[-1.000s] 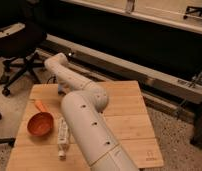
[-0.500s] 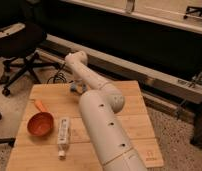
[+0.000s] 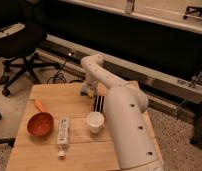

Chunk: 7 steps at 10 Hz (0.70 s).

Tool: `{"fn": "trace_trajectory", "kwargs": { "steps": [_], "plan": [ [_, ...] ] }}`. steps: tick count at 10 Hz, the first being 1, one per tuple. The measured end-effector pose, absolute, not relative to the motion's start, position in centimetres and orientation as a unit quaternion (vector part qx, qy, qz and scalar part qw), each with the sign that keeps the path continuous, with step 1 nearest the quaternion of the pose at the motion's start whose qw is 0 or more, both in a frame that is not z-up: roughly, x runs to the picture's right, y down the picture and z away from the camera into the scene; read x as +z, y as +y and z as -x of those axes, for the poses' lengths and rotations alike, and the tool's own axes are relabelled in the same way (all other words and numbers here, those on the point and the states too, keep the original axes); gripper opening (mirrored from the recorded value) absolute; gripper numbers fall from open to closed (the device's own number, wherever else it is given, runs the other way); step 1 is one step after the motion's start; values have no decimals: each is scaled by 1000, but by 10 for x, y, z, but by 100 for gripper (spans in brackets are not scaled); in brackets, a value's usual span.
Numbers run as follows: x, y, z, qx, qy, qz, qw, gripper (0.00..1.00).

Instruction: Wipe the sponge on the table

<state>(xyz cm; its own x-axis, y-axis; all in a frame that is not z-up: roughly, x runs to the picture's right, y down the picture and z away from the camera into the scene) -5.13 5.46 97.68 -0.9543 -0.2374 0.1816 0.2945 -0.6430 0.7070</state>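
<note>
The light wooden table (image 3: 49,97) fills the lower left of the camera view. My white arm rises from the bottom right and bends down over the table's far edge. My gripper (image 3: 87,89) hangs at the end of it, low over the far middle of the tabletop. A small light-blue patch, the sponge (image 3: 85,93), shows right under the gripper against the wood. The wrist hides most of it.
A reddish-brown bowl lies at the left front, with a white tube (image 3: 62,132) beside it. A white cup (image 3: 95,121) stands next to my arm, and a dark striped object (image 3: 98,103) lies behind it. An office chair (image 3: 19,45) stands to the far left.
The arm's far end has swept to the right along the table's far edge. The white cup, hidden behind the arm before, now shows.
</note>
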Motion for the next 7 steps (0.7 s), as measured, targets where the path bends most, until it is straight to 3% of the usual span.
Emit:
{"fn": "trace_trajectory", "kwargs": {
  "steps": [3, 7],
  "plan": [
    [947, 119, 64, -906, -415, 39, 74, 0],
    [904, 158, 93, -909, -415, 30, -8, 0]
  ]
}}
